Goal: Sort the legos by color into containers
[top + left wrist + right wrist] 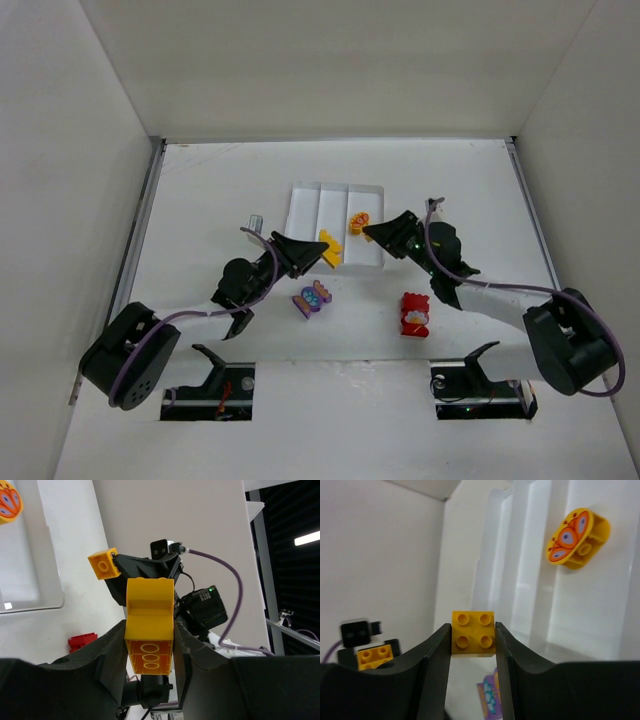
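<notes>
The shallow white plastic tray [304, 214] with three long compartments lies on the table beyond both arms. The left gripper [149, 636] is clamped on a yellow arched plastic brick [149, 607] and holds it above the tray's near edge. The right gripper [372, 232] is closed on a small yellow four-stud square brick [473, 632] and hangs over the tray's right compartment. It is just beside a rounded yellow-orange brick with a printed butterfly face [359, 222], which lies inside that compartment. Outside the tray, near its front edge, a purple printed brick [312, 298] lies on the table. A red studded brick [414, 314] stands further right of it, well apart from the tray.
</notes>
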